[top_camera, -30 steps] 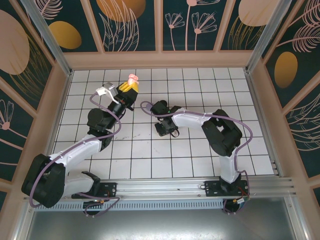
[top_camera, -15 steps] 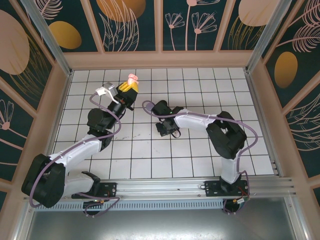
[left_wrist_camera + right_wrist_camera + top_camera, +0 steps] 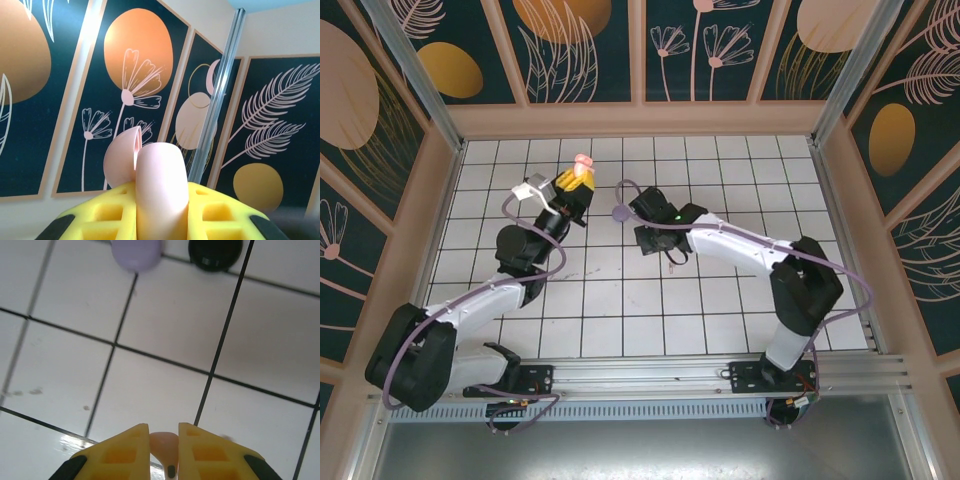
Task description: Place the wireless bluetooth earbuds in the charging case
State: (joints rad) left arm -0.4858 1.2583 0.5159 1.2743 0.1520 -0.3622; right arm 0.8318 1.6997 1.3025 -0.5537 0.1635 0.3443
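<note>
The counter (image 3: 620,320) is white tile with a dark grid, faintly marked by scuff marks (image 3: 20,391). On it lie a lilac charging case (image 3: 618,213) and, near it but apart, a black charging case (image 3: 215,252).

White tiled floor (image 3: 620,320) — black grid lines, dark floral wall panels (image 3: 700,50), aluminium post (image 3: 219,90)

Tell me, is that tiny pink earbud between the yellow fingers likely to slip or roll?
Probably slippery: the pink earbud looks smooth and rounded, and the right gripper pinches it only at its very tips. Likely featherlight, being far smaller than one white tile. If dropped, it would probably roll or skitter.
</note>
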